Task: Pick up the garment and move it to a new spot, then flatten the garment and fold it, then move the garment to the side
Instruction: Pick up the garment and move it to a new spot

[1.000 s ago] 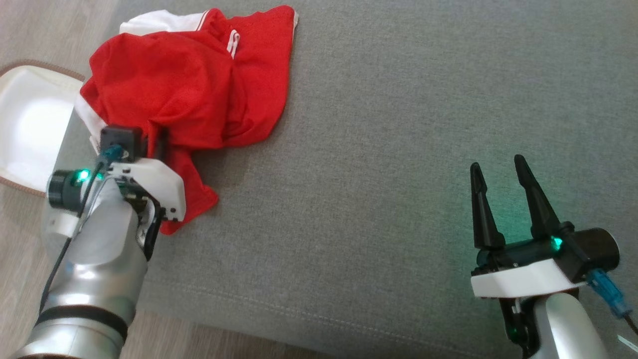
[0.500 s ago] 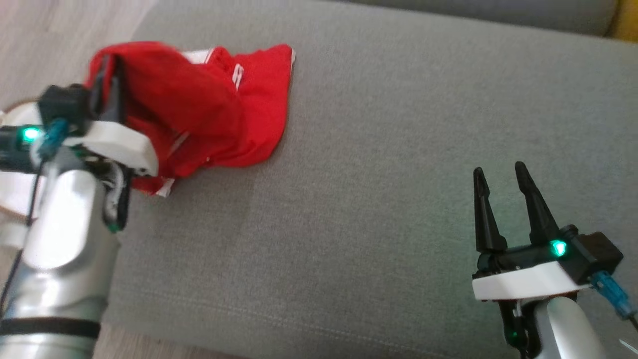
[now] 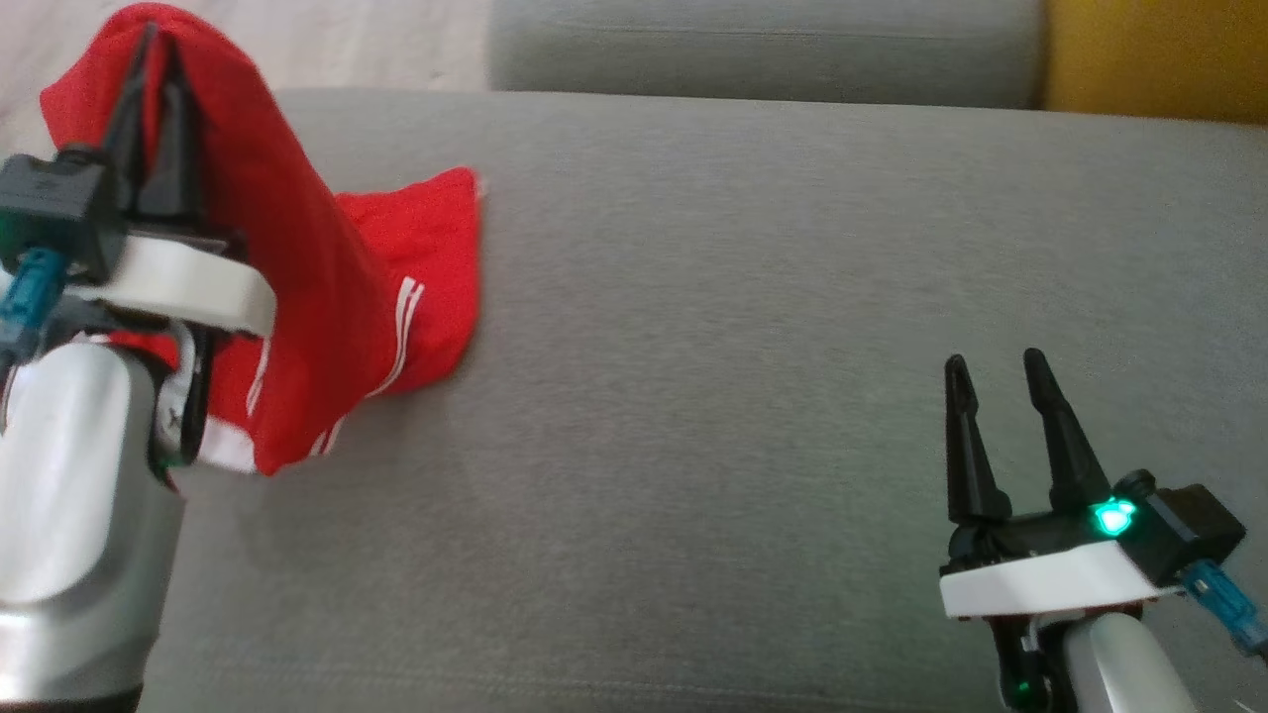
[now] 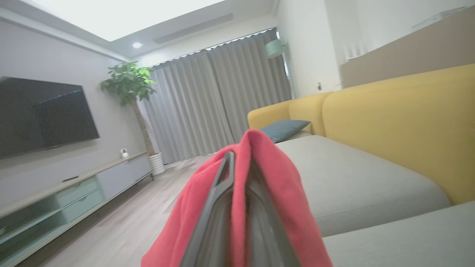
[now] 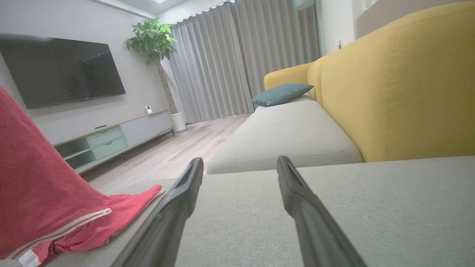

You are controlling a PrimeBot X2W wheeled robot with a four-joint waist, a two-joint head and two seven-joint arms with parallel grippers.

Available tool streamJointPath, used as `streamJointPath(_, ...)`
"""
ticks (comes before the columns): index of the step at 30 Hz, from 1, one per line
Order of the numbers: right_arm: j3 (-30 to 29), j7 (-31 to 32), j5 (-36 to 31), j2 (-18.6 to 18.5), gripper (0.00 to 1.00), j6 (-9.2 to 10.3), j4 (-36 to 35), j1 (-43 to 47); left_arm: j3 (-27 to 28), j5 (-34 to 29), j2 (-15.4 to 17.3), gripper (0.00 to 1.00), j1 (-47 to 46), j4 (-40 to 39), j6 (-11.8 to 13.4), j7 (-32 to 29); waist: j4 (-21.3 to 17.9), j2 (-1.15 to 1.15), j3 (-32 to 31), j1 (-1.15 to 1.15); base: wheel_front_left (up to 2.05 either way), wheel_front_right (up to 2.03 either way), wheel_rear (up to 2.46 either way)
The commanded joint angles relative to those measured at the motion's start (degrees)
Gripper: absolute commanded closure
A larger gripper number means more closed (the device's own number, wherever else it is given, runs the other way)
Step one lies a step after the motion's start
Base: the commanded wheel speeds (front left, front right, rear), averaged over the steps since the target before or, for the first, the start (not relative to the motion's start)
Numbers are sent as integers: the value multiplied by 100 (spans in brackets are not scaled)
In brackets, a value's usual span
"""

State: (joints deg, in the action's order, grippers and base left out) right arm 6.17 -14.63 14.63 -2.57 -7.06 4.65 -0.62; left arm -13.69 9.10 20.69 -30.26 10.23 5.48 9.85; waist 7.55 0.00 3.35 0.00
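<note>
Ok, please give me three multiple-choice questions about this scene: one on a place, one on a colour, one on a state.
1. Where does the lower end of the red garment rest?
A) on the floor
B) on the grey sofa cushion
C) on the yellow backrest

2. What colour are the garment's stripes?
A) white
B) blue
C) black

3. How is the right gripper?
A) shut on the garment
B) shut and empty
C) open and empty

Answers:
1 B, the cloth's end lies on the cushion while the left gripper holds the top up.
2 A, the stripes show white on the red cloth.
3 C, its fingers stand apart with nothing between them.
</note>
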Motion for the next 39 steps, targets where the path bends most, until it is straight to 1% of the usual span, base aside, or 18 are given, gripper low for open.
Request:
streamJointPath(1, 166, -37, 36, -31, 0, -43, -231, -159, 159, -55, 290, 100, -182, -344, -46, -116, -322, 0, -32, 0, 0, 0, 0)
streamJointPath(7, 356, -37, 29, -31, 0, -43, -378, -246, -201, -117, 361, 100, 64, -850, -262, -513, -1050, 0, 89, 0, 0, 0, 0)
streamJointPath(11, 416, -37, 50, -31, 0, -43, -482, -320, -461, -201, 395, 100, 148, -961, -406, -646, -1649, 0, 246, 0, 0, 0, 0)
streamJointPath(14, 494, -37, 145, -31, 0, -43, -603, -396, -615, -242, 392, 100, 45, -932, -522, -710, -2126, 0, 407, 0, 0, 0, 0)
streamJointPath(18, 757, -37, 290, -31, 0, -43, -722, -533, -853, -328, 357, 100, -262, -686, -722, -807, -2837, 0, 629, 0, 0, 0, 0)
streamJointPath(21, 975, -37, 397, -31, 0, -43, -775, -629, -1065, -407, 266, 100, -537, -329, -856, -865, -3364, 0, 773, 0, 0, 0, 0)
streamJointPath(25, 1174, -37, 520, -31, 0, -43, -822, -700, -1366, -459, -15, 100, -973, 393, -995, -840, -3932, 0, 909, 0, 0, 0, 0)
streamJointPath(26, 1138, -37, 538, -31, 0, -43, -844, -685, -1438, -473, -136, 64, -1118, 610, -1010, -829, -3961, 0, 948, 0, 0, 0, 0)
streamJointPath(27, 1098, -37, 549, -31, 0, -43, -867, -669, -1513, -508, -250, 0, -1264, 849, -1018, -819, -3977, 0, 979, 0, 0, 0, 0)
streamJointPath(29, 1042, -37, 576, -31, 0, -43, -914, -638, -1631, -542, -483, 0, -1544, 1319, -1034, -748, -3996, 0, 1031, 0, 0, 0, 0)
streamJointPath(30, 1042, -37, 576, -31, 0, -43, -914, -638, -1631, -542, -483, 0, -1544, 1319, -1034, -748, -3996, 0, 1031, 0, 0, 0, 0)
streamJointPath(32, 1019, -37, 588, -31, 0, -43, -950, -616, -1702, -549, -664, 0, -1779, 1702, -1048, -581, -3999, 0, 1056, 0, 0, 0, 0)
streamJointPath(34, 1009, -37, 589, -31, 0, -43, -956, -601, -1694, -531, -782, 0, -1942, 1977, -1009, -352, -3991, 0, 1040, 0, 0, 0, 0)
streamJointPath(36, 1026, -37, 579, -31, 0, -43, -912, -586, -1652, -497, -824, 0, -1993, 2189, -944, -132, -3966, 0, 960, 0, 0, 0, 0)
streamJointPath(38, 1090, -37, 566, -31, 0, -43, -824, -583, -1580, -457, -786, 0, -1963, 2336, -856, 43, -3928, 0, 856, 0, 0, 0, 0)
streamJointPath(39, 1084, -37, 541, -31, 0, -43, -785, -574, -1552, -430, -786, 0, -1942, 2371, -822, 110, -3840, 0, 813, 0, 0, 0, 0)
